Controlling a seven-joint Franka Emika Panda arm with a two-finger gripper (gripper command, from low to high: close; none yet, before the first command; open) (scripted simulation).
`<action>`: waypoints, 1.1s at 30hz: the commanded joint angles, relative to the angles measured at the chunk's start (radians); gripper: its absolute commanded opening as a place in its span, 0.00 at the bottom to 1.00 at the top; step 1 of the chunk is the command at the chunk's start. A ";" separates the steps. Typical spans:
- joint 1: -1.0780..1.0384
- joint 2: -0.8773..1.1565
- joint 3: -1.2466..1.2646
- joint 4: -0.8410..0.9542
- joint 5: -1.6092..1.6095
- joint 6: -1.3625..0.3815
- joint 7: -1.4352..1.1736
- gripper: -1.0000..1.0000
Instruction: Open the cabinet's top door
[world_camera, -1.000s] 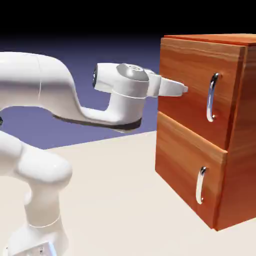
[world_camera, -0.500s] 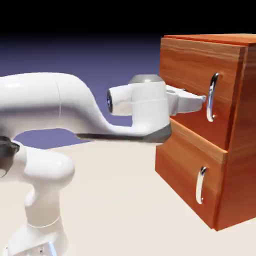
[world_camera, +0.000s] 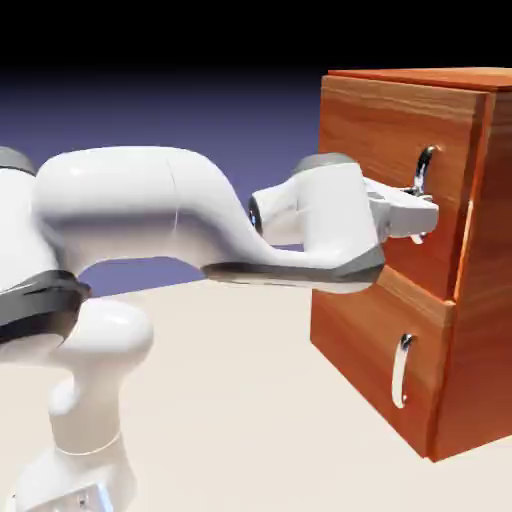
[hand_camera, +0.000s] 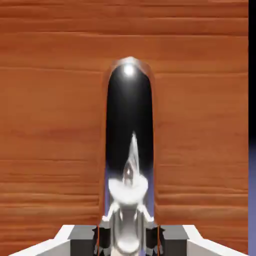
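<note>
We find no readable text, label, brand, number or sign in either view.

Blue-violet backdrop (world_camera: 240, 115) behind pale tabletop (world_camera: 230, 400).
</note>
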 joint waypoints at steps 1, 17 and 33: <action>-0.036 -0.002 0.029 -0.029 0.024 -0.018 -0.007 0.00; -0.527 -0.215 0.584 -0.476 0.590 -0.327 -0.218 0.00; -0.541 -0.423 1.141 -0.640 1.279 -0.718 -0.391 0.00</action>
